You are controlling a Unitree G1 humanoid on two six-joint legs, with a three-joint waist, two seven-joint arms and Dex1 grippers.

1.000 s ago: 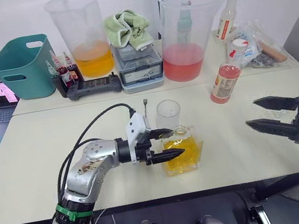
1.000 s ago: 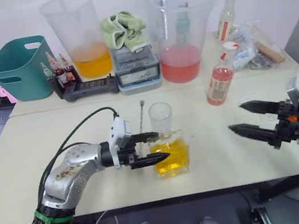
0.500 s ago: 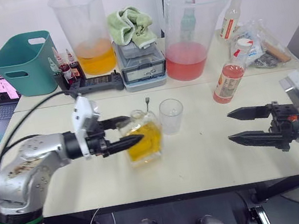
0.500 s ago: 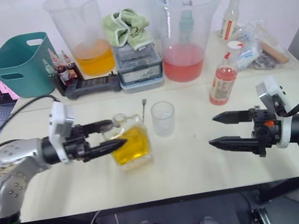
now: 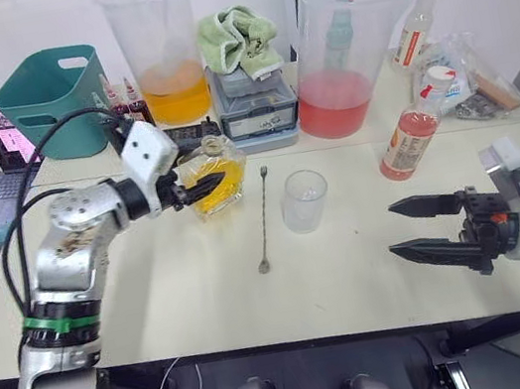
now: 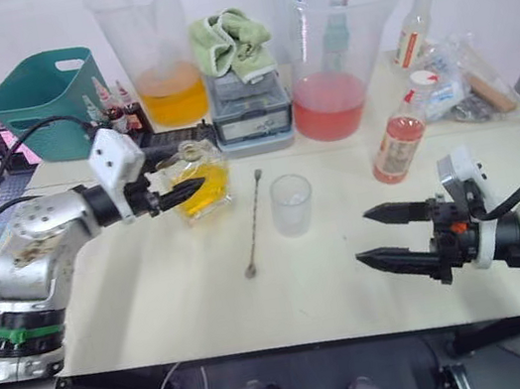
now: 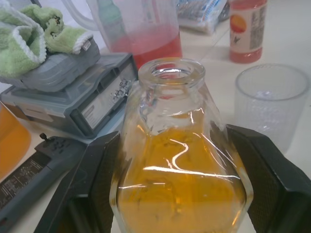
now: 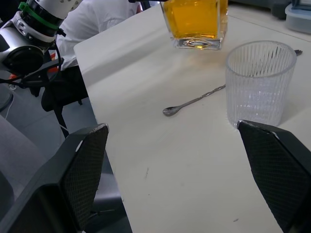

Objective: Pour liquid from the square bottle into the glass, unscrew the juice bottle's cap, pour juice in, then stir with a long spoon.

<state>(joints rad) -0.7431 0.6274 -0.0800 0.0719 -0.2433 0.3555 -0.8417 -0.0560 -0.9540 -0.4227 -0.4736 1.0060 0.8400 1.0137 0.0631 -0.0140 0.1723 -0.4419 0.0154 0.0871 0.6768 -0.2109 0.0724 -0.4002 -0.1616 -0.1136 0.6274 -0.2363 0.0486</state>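
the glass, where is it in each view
Left eye view: the glass stands mid-table, right of the long spoon.
Right eye view: centre, again right of the spoon.
Left wrist view: right edge, behind the square bottle.
Right wrist view: upper right, spoon beside it.
Shared landmark: the spoon.

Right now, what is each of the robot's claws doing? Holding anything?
Left gripper: closed on the square bottle, lifted off the table.
Right gripper: open, holding nothing, hovering above the table, short of the glass.

Amber-yellow square bottle (image 5: 214, 176), ribbed clear glass (image 5: 304, 201), silver long spoon (image 5: 264, 222).
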